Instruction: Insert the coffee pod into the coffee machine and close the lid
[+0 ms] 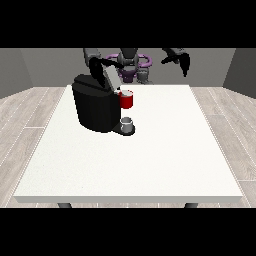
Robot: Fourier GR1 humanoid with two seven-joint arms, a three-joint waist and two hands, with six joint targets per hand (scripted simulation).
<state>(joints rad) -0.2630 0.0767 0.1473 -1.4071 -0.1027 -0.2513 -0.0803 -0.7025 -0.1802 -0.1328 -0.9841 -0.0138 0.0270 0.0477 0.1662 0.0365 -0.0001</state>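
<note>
Overhead, your hand at the view's right (179, 59) hangs raised, fingers drooping relaxed. Your other hand (100, 65), its finger state impossible to tell, meets the coffee machine (95, 107) lid (111, 77); a grey cup (127, 123) sits below.

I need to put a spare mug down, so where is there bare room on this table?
The large white table is bare right of the black coffee machine and along the near edge. It is crowded at the machine's front, around the red pod holder and small grey cup, with the hand at the view's left above.
</note>
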